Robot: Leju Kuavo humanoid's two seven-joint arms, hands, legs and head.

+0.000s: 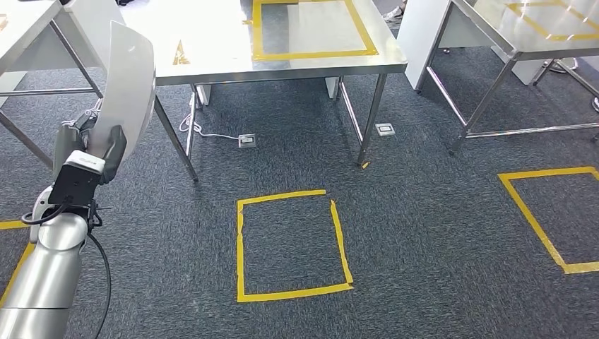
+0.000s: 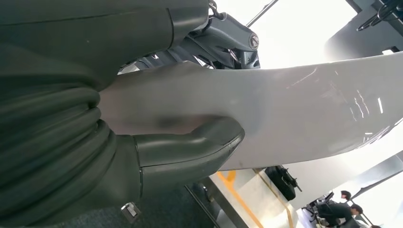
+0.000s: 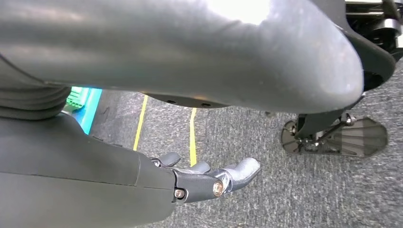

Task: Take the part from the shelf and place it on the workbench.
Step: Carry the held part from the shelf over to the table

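A long, curved, glossy white part stands upright at the left of the head view, held by my left hand at its lower end. In the left wrist view the thick grey thumb presses on one face of the white part and the darker fingers wrap behind it. The steel workbench with a yellow taped rectangle lies ahead across the carpet. My right hand hangs over the carpet with its fingers apart and nothing in them.
Yellow tape squares mark the grey carpet at centre and right. A second steel table stands at the right, another table's frame at the far left. Floor sockets and a cable lie under the workbench.
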